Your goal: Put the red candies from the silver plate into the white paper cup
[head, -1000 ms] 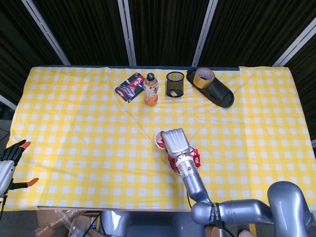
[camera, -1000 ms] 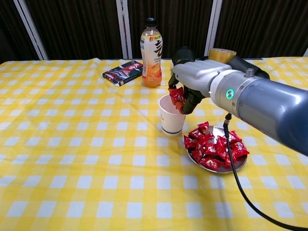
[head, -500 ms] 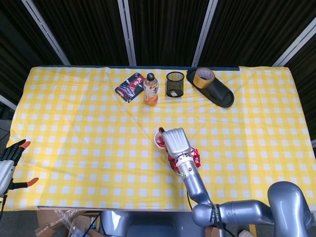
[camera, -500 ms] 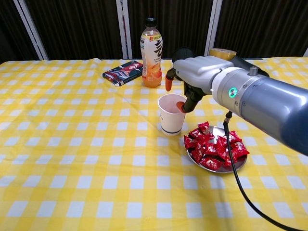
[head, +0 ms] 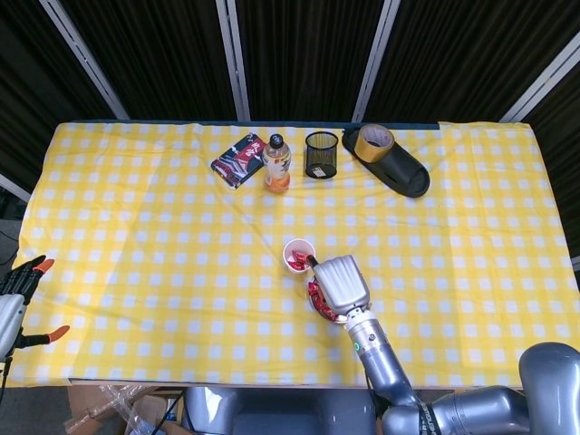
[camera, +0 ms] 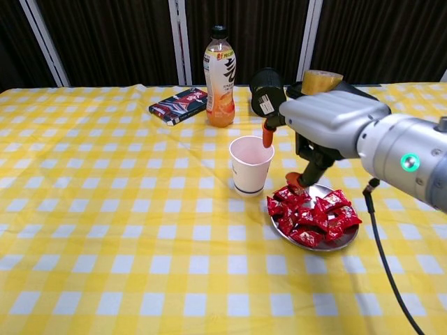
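Over the silver plate, reaching for another candy

Hovers above the heap of red candies, right hand empty with fingers spread, one orange-tipped finger pointing down to the top of the pile and another stretched toward the white paper cup, which stands just beside the plate on the left. Judged between deliveries: next, lower onto the heap, pinch one wrapper without dragging its neighbours over the rim, then lift and carry left over the cup mouth.

From the head view only: red candies already lying inside the white paper cup, and the left hand idle and spread at the table's near-left edge, well apart. From the chest view only: the gap under the right hand, and nearly the whole heap on the plate.
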Motion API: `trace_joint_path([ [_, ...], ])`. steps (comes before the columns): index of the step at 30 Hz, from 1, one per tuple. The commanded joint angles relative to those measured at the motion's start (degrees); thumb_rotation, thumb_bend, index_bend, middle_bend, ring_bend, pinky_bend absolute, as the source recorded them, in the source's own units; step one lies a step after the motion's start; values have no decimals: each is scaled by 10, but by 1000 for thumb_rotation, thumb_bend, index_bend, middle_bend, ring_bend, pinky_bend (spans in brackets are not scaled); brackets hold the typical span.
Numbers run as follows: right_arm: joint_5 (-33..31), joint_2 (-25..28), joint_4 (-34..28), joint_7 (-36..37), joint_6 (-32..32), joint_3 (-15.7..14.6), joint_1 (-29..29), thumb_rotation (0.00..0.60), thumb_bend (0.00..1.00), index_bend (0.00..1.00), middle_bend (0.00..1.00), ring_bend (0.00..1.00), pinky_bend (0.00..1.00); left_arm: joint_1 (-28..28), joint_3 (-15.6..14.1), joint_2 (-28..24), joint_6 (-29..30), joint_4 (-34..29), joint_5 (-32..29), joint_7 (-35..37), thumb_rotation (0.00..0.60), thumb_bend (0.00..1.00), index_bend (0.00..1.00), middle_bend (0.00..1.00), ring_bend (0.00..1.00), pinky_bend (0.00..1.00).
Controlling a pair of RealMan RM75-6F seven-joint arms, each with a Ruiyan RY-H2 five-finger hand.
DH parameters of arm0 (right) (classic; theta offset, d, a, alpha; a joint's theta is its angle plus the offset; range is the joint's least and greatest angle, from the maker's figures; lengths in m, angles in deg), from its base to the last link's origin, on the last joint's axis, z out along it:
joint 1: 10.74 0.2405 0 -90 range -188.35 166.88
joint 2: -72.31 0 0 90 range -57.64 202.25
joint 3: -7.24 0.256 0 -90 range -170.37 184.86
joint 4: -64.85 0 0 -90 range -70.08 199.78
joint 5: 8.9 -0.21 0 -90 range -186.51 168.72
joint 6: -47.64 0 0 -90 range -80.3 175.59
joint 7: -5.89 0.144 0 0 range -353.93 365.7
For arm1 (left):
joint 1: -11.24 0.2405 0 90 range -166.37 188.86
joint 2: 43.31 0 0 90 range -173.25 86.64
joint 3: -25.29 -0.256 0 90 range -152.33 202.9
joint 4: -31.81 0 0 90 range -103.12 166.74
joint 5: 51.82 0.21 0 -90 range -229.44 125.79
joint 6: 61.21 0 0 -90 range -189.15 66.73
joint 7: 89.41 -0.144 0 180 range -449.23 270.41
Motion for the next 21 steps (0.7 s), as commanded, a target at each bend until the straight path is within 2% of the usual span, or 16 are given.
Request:
trace_joint_path([
  [1, 28, 8, -10, 10, -2, -32, -20, 600, 397, 314, 972, 1000, 953, 1, 1, 1, 2, 0, -1, -3, 600, 16, 0, 0, 0, 0],
  [7, 40, -5, 7, 7, 3, -58, -37, 600, 396, 283, 972, 1000, 953, 4, 2, 4, 8, -1, -3, -10, 600, 16, 0, 0, 0, 0],
  [21, 28, -35, 59, 21, 34, -50, -60, 600, 396, 283, 972, 1000, 954, 4, 4, 5, 7, 1, -8, -6, 600, 16, 0, 0, 0, 0],
])
